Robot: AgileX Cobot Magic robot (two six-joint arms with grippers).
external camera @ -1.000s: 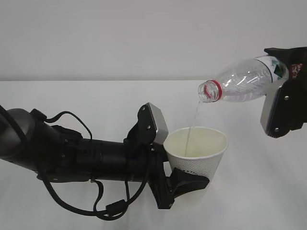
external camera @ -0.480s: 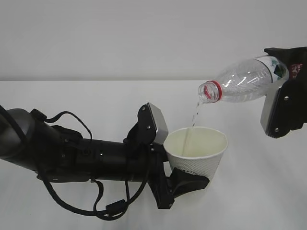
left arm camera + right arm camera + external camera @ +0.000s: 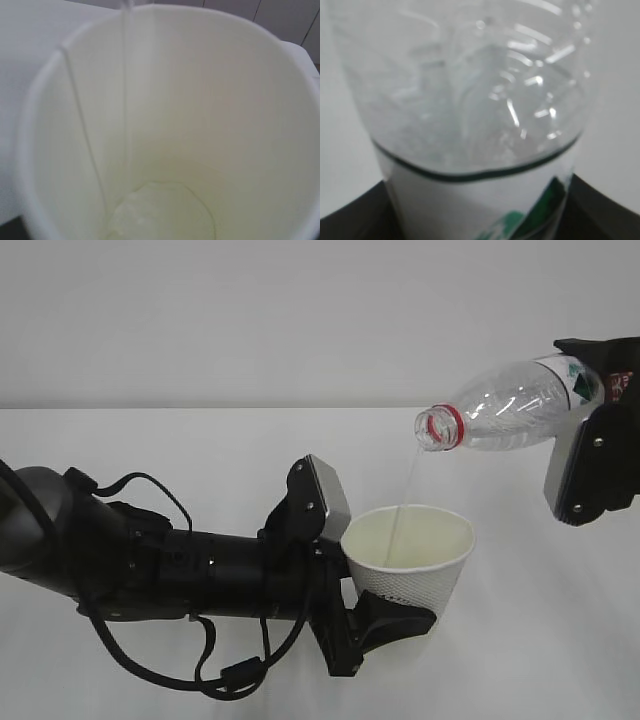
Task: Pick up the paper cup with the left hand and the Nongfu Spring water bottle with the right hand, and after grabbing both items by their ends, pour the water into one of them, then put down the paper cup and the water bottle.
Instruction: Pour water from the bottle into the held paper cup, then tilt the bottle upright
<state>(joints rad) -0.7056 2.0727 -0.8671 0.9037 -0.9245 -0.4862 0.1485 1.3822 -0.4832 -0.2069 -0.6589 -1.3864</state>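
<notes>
The left tool [image 3: 385, 615] clasps the paper cup [image 3: 412, 555] low on its wall, near the base, jaws spread to the cup's width and the cup upright just past the tool's tip, clear of the table [image 3: 200, 455]. A cup like this is light and thin-walled, so it probably dents under a hard squeeze; the low hold looks right, since the bottom disc stiffens the wall there while the open rim would fold. From the left wrist view the cream inside shows a seam down one side and a shallow pool of water [image 3: 160, 215] on the floor, so the cup is likely growing heavier and its weight sits below the rim. Farther off, above and beyond the cup's far rim, the right tool [image 3: 590, 455] grips the Nongfu Spring water bottle [image 3: 510, 410] at its labelled base end, neck tipped slightly down toward the cup and a thin stream falling from the capless mouth into it. The bottle looks nearly drained, hence light; its clear ribbed wall is smooth and would buckle if pinched hard, so a moderate squeeze on the firmer base seems safest.
</notes>
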